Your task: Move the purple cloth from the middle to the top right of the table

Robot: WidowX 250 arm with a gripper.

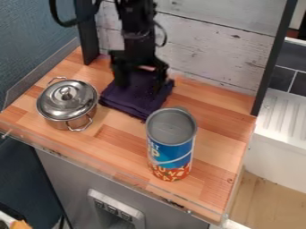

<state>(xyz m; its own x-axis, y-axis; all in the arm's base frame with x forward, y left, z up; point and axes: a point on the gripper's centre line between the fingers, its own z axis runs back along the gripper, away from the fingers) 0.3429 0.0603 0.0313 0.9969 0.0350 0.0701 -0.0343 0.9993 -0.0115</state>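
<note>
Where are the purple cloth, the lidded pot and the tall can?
Purple cloth [138, 95]: camera view, middle of its top surface.
Lidded metal pot [67, 104]: camera view, on its lid.
Tall labelled can [175, 150]: camera view, on the label's blue part.

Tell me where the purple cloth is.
In the camera view, the purple cloth lies on the upper part of the table, beneath the gripper, right of the lidded pot.

The table [215, 105] offers room between the lidded pot [67, 100] at left and the tall can [172, 143] below centre, and again up and right of the can. A whitewashed board wall [209, 49] and dark post [275, 58] bar the upper right.
</note>
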